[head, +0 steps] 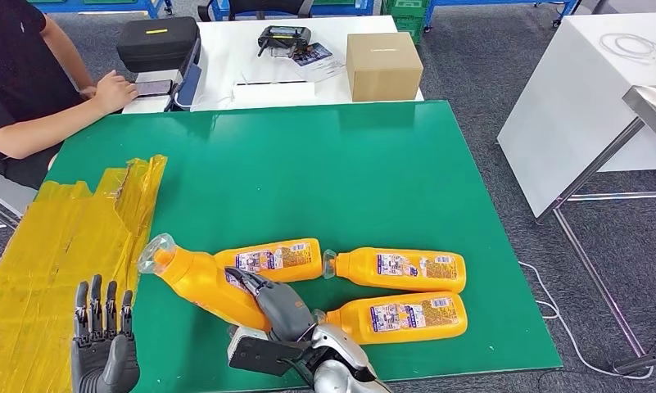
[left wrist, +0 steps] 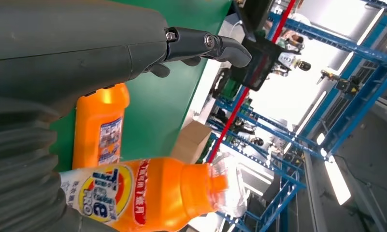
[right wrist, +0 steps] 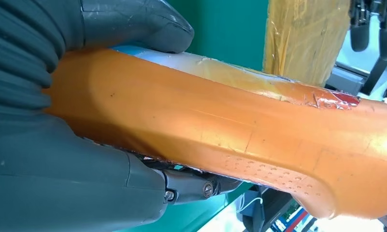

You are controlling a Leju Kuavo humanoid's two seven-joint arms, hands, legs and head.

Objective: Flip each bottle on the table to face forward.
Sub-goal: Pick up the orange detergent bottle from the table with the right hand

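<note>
From the head view, the green surface [head: 324,164] carries four orange bottles near its front edge. The right hand [head: 279,307] is wrapped around one bottle [head: 201,282], which tilts up off the surface with its clear cap pointing to the left and away from the robot. Just behind it lies a second bottle [head: 279,259] with its label up. To the right of that lies a third bottle [head: 402,268], cap toward the middle, and a fourth bottle [head: 402,317] lies just in front of the third, close to the right arm. The left hand [head: 103,344] stands at the front left with its fingers straight up and apart, holding nothing, over a sheet of yellow tape [head: 70,237] covering that side. A person [head: 21,90] sits at the far left corner with a hand beside a phone, and a cardboard box [head: 383,65] sits on a white table beyond.

From the left wrist view, the left hand's fingers [left wrist: 206,43] stretch out with nothing in them. The lifted bottle [left wrist: 148,193] crosses the near part of the picture, its front label and clear cap showing, and another bottle [left wrist: 100,128] lies on the green behind it.

From the right wrist view, the thumb [right wrist: 133,24] and dark fingers [right wrist: 191,186] clamp the orange bottle [right wrist: 230,140] from both sides, its plain back facing the camera.
</note>
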